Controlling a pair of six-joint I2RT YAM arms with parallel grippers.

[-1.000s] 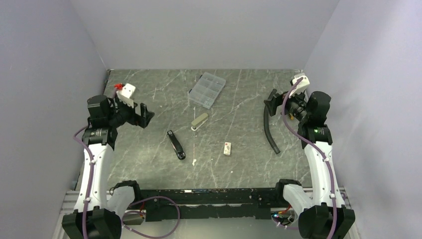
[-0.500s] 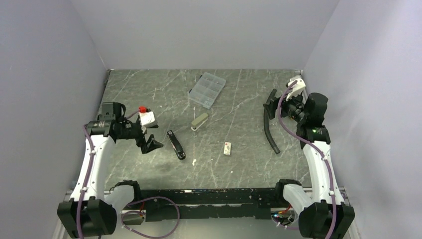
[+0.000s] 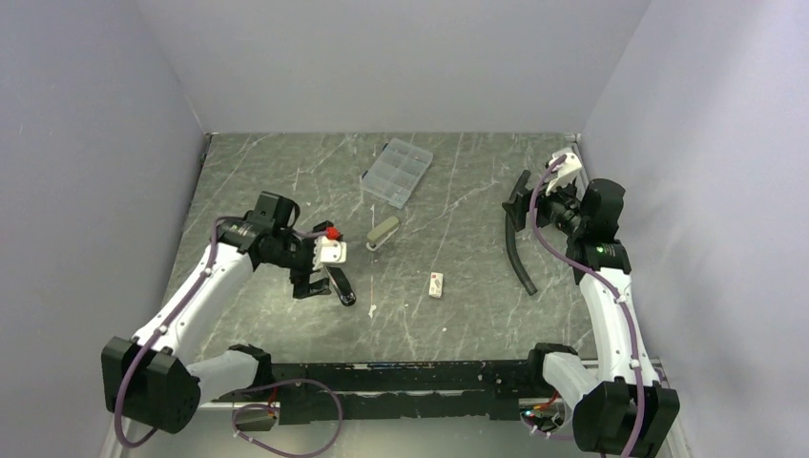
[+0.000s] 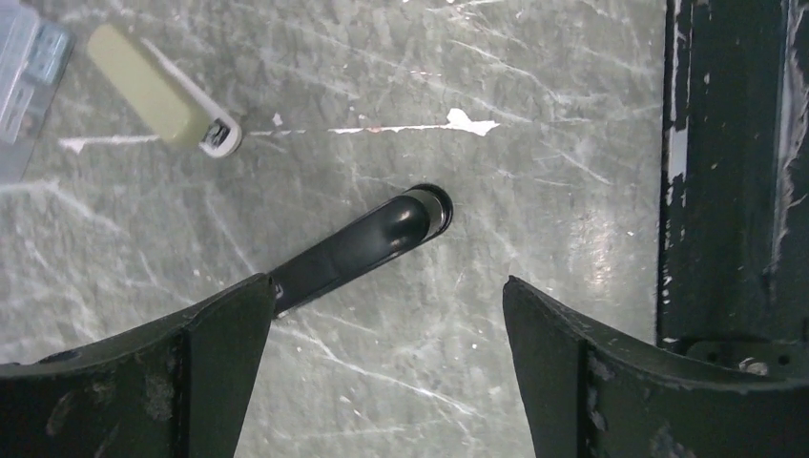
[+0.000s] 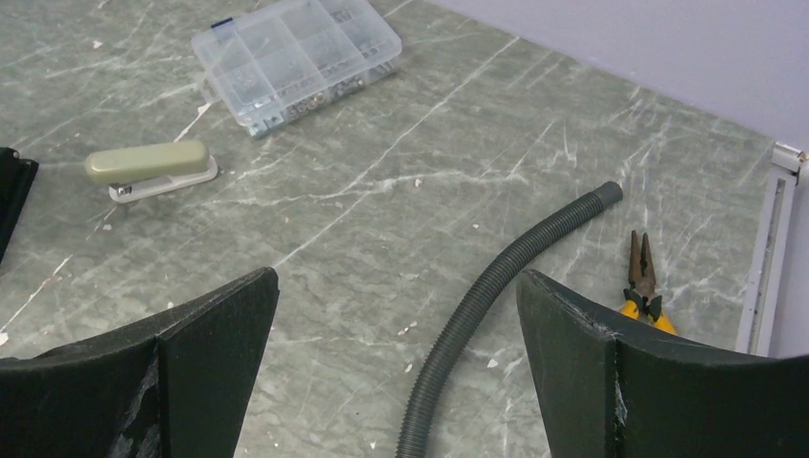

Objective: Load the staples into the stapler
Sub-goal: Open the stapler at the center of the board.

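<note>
We are holding left gripper (image 4: pixel 388 286) and right gripper (image 5: pixel 396 277) spread, empty. We are judging the staples box (image 3: pixel 436 284) light, crushable, best pinched across its long sides.

In the left wrist view, the long black tool (image 4: pixel 363 243) disappears behind one of the left fingers (image 4: pixel 143 382). The clear plastic compartment case (image 4: pixel 24 57) is cut by the left edge. In the right wrist view, the grey ribbed hose (image 5: pixel 496 286) runs off the bottom edge. One of the right fingers (image 5: pixel 668 382) hides the handles of the yellow-handled pliers (image 5: pixel 641 272). From above, the small white cardboard box with a red mark (image 3: pixel 436 283) is too small to tell whether it is open or closed.
</note>
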